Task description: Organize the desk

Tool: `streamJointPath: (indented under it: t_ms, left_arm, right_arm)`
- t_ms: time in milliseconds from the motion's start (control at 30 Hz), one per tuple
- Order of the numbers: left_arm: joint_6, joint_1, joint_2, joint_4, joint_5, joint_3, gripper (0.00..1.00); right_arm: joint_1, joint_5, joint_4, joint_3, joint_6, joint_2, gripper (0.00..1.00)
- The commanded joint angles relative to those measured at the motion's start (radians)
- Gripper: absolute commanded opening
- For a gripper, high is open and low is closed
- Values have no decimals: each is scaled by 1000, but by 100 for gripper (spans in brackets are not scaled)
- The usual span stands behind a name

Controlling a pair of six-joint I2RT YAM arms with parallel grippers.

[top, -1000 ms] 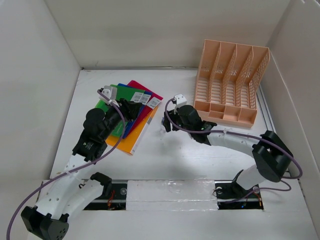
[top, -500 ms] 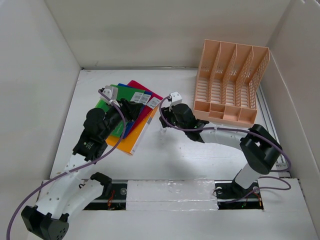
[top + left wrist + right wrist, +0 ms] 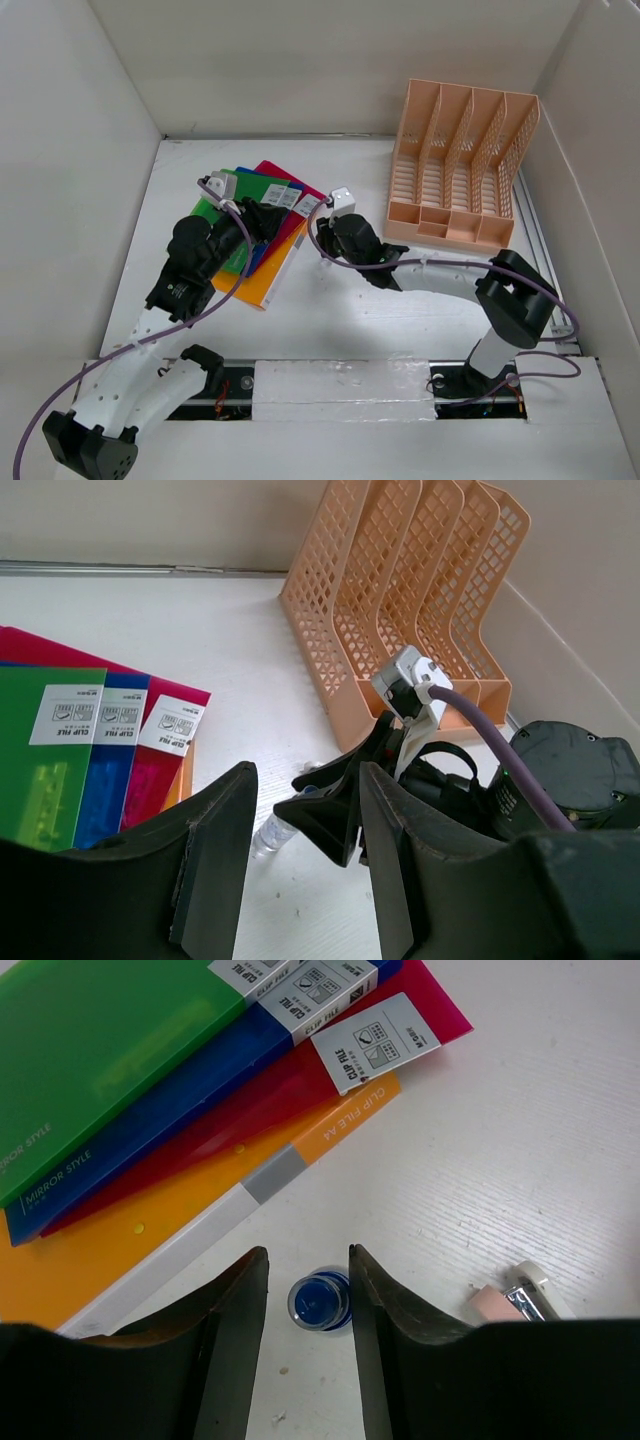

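1. The desk [image 3: 300,325] lies under everything, walled by white panels on three sides, with the arm bases at its near edge. One desk is counted. The tidying is judged to be early, as nothing is seen in the rack.
2. One peach file rack [image 3: 460,165] stands in the desk's far right corner. Four upright slots are counted, with low compartments along its front.
3. Four clip files are fanned in one overlapping pile left of the desk's middle, toward the far edge. Green [image 3: 100,1040] is on top, then blue [image 3: 180,1100], red [image 3: 280,1085] and orange [image 3: 150,1230] at the bottom.
4. The left gripper [image 3: 305,790] is held over the pile with its jaws partly spread and nothing between them.
5. The right gripper [image 3: 308,1275] is placed around a small item just off the orange file's edge. Its jaws are partly spread, one on each side. A gap is seen on one side, so nothing is pinched yet.
6. Two small loose items are counted between pile and rack. One is a blue-capped item [image 3: 320,1302], possibly a small clear bottle. The other is a peach-and-silver piece [image 3: 510,1295] near it, whose type cannot be told.
7. The step in hand is judged to be the pick-up of the blue-capped item.
8. For the next move the cap should be centred between the jaws, then squeezed and lifted straight up. That way it is not tipped or nudged under the orange file.
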Motion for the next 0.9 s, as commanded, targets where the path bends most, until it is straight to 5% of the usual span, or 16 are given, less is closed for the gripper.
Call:
streamJointPath:
  t_ms: [0, 333, 400, 533, 867]
  left_arm:
    - [2, 0, -14, 52, 28, 42, 41]
    - [2, 0, 4, 49, 16, 45, 41]
    - [1, 0, 10, 46, 24, 46, 41]
    - [2, 0, 1, 52, 19, 45, 41]
    - [-5, 0, 12, 49, 44, 43, 41]
  right_arm:
    - [12, 68, 29, 1, 9, 7, 43]
    - [21, 101, -11, 35, -6, 43, 46]
    - [21, 101, -3, 30, -6, 42, 39]
    - [31, 111, -7, 34, 6, 44, 9]
    - [22, 251, 35, 12, -24, -208, 5]
